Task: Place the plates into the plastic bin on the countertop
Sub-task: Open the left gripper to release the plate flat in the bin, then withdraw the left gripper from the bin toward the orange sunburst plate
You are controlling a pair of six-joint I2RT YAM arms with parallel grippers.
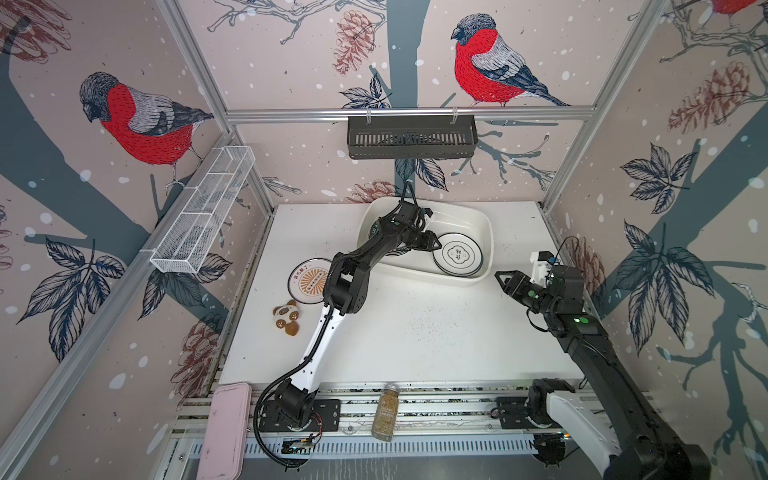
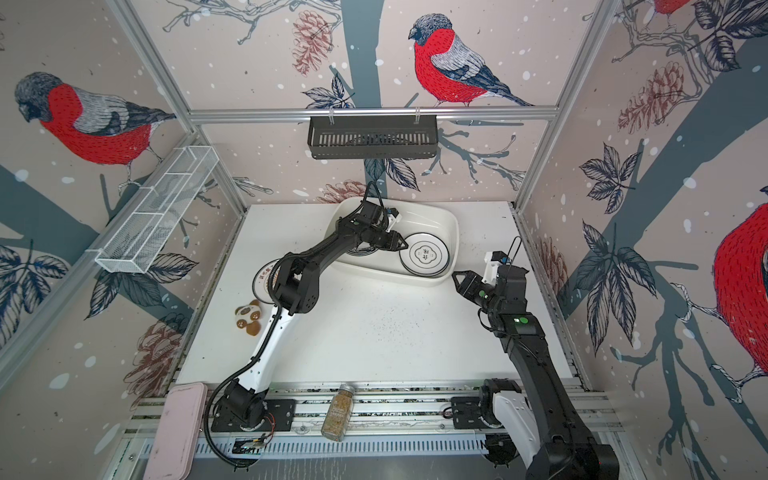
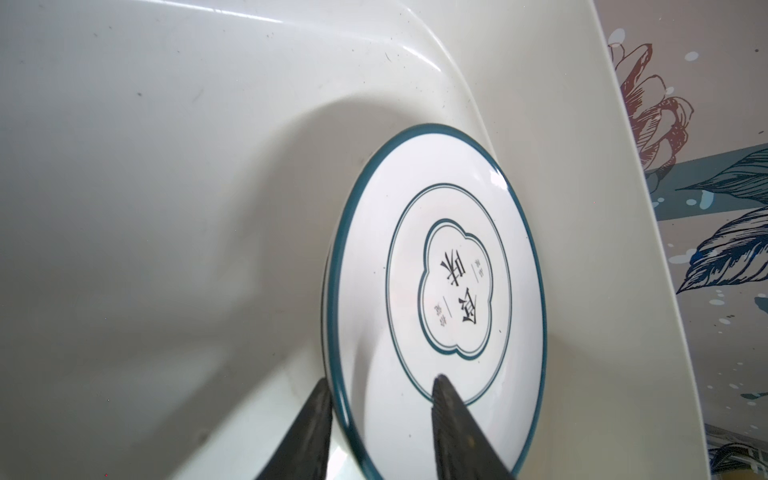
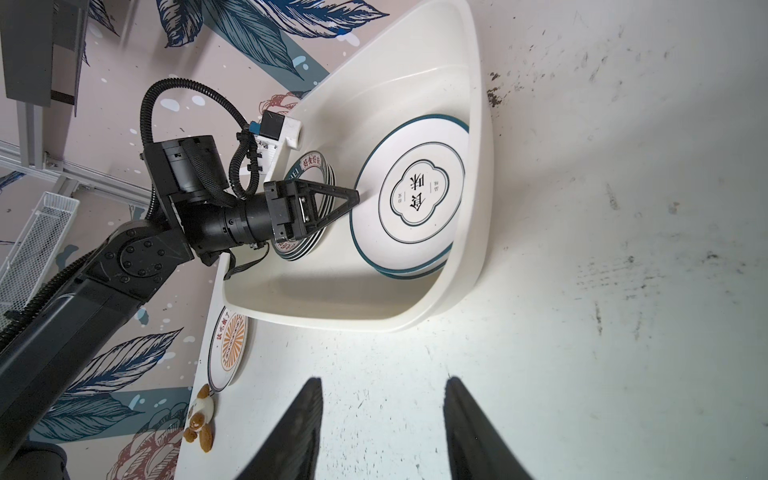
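The plastic bin point(image 1: 487, 232) point(image 2: 453, 226) point(image 4: 332, 299) stands at the back of the countertop point(image 1: 415, 332). At its right end a flower-emblem plate point(image 1: 458, 254) point(image 2: 424, 254) point(image 3: 449, 282) point(image 4: 415, 195) lies on another like it. My left gripper point(image 1: 436, 245) point(image 3: 382, 380) point(image 4: 355, 195) is open, its jaws astride that plate's near rim with a gap. Dark-rimmed plates point(image 4: 309, 162) are stacked under that arm. An orange sunburst plate point(image 1: 309, 282) point(image 2: 262, 278) point(image 4: 228, 349) lies on the countertop, left of the bin. My right gripper point(image 1: 498, 276) point(image 2: 455, 276) point(image 4: 385, 379) hovers open and empty beside the bin's right end.
A small brown and white toy point(image 1: 286, 318) lies near the sunburst plate. A spice jar point(image 1: 384, 411) and a pink case point(image 1: 224, 432) rest on the front rails. A black slotted basket point(image 1: 411, 137) hangs on the back wall, a white wire rack point(image 1: 203, 212) on the left.
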